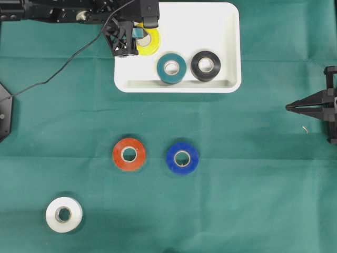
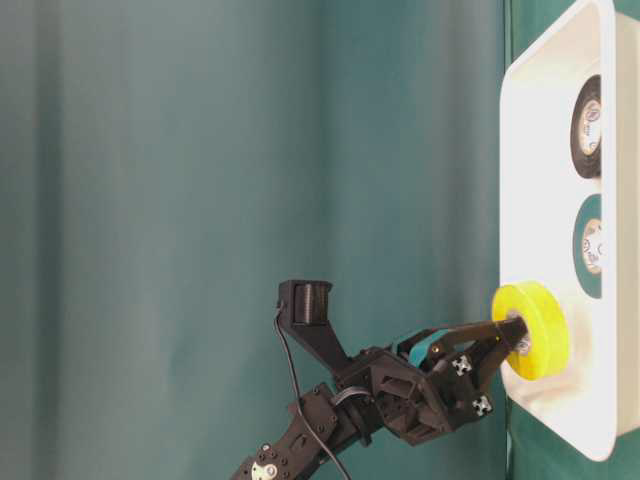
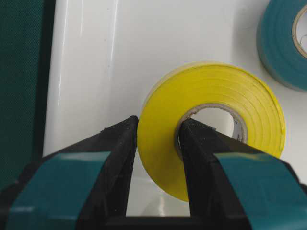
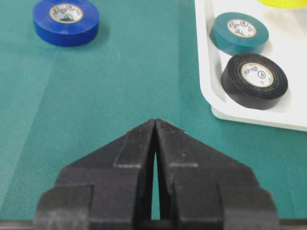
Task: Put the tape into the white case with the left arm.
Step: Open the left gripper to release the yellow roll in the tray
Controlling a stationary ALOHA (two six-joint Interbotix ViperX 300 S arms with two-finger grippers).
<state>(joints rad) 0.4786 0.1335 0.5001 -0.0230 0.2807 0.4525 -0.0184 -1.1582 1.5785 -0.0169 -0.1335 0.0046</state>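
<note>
Left gripper point(image 3: 158, 132) clamped on yellow tape point(image 3: 213, 127) wall, over white case point(image 1: 231, 47)

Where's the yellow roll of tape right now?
The yellow tape is pinched by the left gripper over the upper-left part of the white case, left of the teal tape and black tape.

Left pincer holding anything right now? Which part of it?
Yes: the left pincer is shut on the yellow tape roll, pinching its wall, one finger outside the roll, the other through the core hole, over the white case. Right pincer holds nothing.
</note>
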